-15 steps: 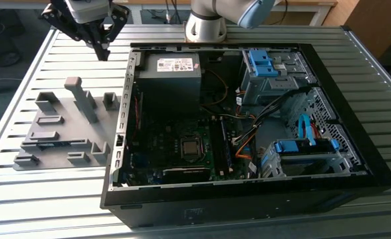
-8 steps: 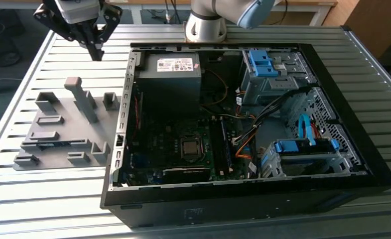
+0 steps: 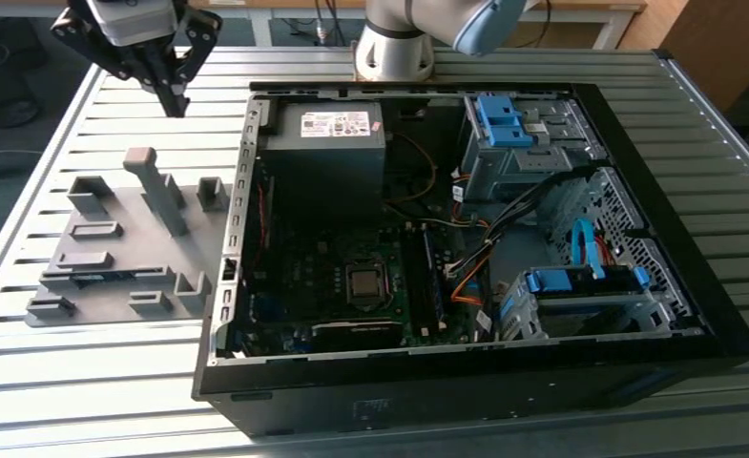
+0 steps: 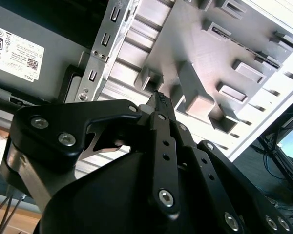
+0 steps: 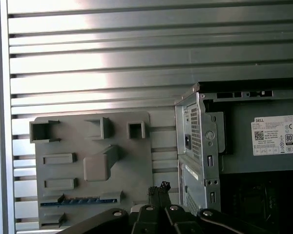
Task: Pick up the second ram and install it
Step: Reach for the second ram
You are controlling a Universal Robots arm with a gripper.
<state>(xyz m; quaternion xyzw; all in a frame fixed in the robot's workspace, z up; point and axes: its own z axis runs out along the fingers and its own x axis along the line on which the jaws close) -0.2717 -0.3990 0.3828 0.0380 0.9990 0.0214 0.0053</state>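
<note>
Gripper (image 3: pixel 175 103) hangs over the slatted metal table (image 3: pixel 94 382) at the far side, toward the exterior view's left, just outside the far corner of the open computer case (image 3: pixel 476 386). Claw closed: the fingers (image 4: pixel 159 105) are pressed together with nothing between them. The second ram (image 3: pixel 100 278) sits untouched in a long slot of the grey fixture plate (image 3: pixel 145 253), on the plate's near part to the exterior view's left of the case and well apart from the gripper; the first wrist view shows it as a blue strip (image 5: pixel 80 200).

One case (image 3: pixel 476 377), one tray (image 3: pixel 142 246) (one ram (image 5: pixel 80 200))
</note>
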